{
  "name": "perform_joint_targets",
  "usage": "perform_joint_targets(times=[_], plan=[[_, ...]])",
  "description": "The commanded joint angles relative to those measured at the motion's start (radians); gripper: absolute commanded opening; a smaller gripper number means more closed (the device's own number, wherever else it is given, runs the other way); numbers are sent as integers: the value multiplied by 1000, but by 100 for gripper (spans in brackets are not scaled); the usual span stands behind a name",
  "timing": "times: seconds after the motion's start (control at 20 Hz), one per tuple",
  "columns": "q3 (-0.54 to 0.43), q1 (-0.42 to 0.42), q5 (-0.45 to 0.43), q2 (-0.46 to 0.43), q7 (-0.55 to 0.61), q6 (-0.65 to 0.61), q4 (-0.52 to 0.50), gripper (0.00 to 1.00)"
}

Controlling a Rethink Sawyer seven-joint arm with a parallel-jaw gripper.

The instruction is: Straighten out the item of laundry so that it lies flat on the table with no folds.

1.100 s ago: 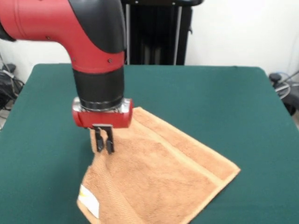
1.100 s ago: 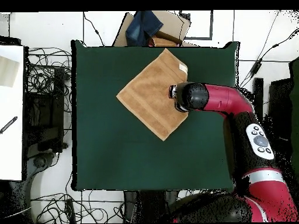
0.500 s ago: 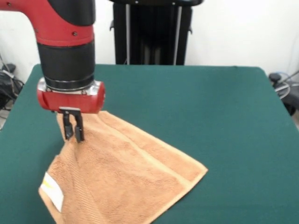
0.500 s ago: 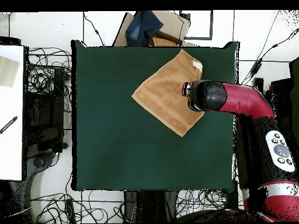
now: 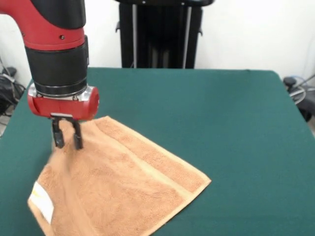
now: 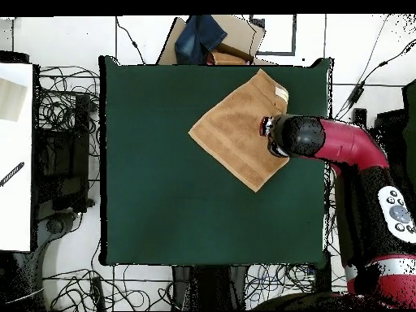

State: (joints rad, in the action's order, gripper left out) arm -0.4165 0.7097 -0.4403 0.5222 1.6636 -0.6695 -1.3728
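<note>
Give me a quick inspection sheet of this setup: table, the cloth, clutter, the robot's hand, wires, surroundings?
Surface: green table, bare apart from the towel.
Job's things: orange-tan towel spread diagonally near one table corner; white tag at its edge.
Clutter: nothing seen on the table.
Grippers: gripper at the towel's corner, jaws parted, gripping nothing.
Cables: tangled wires on the floor beside the table.
Surroundings: cardboard box with blue cloth, white wall.
</note>
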Motion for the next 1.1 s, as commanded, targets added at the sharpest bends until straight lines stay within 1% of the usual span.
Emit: perform_joint_targets(times=[0.05,0.1,0.15,0.2,0.65,0.95,1.1], plan=[[-101,11,-75,-48,-213,40,-72,100],[-95,8,-81,-36,-184,65,-90,100],[-90,2,-84,-31,-169,64,-95,100],[-88,-3,-82,-28,-165,49,-95,100],[-86,-15,-84,-49,-147,51,-88,100],[-56,-63,-87,-44,-85,54,-73,100],[-25,-125,-105,-67,-48,42,-14,100]])
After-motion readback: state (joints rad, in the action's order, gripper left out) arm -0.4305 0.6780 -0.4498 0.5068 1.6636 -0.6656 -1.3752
